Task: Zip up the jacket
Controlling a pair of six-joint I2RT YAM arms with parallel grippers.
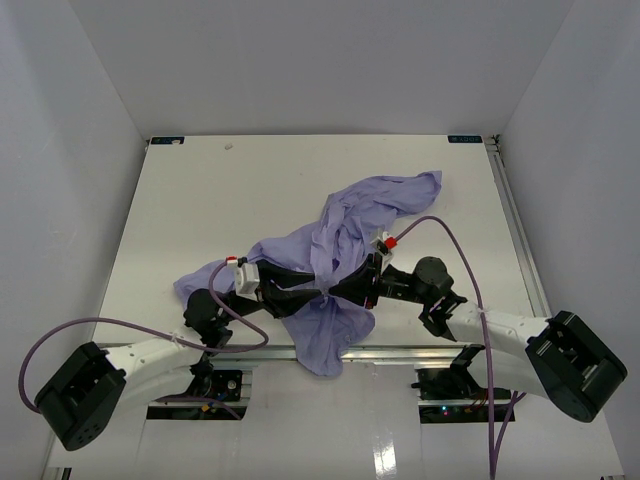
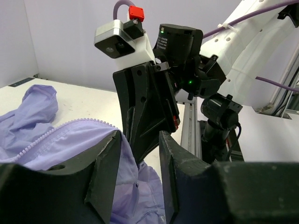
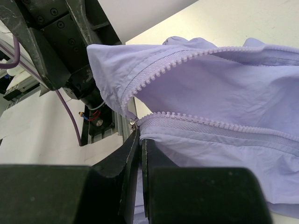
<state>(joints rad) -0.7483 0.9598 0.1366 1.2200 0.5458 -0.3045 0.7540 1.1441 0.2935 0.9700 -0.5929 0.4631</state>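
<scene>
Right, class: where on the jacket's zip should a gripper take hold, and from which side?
I'd pinch the small pull tab where the two tooth rows of the jacket meet. Come from that meeting end, where the right gripper sits shut: the rows fork away from there, so a pull should run along them.

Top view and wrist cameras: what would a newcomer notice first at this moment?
A crumpled lavender jacket sprawls across the white table, its near edge spilling over the front rim. Both arms converge on that edge, the left gripper and right gripper almost tip to tip. In the right wrist view, the shut right fingers pinch the fabric just beneath the zipper slider.
</scene>
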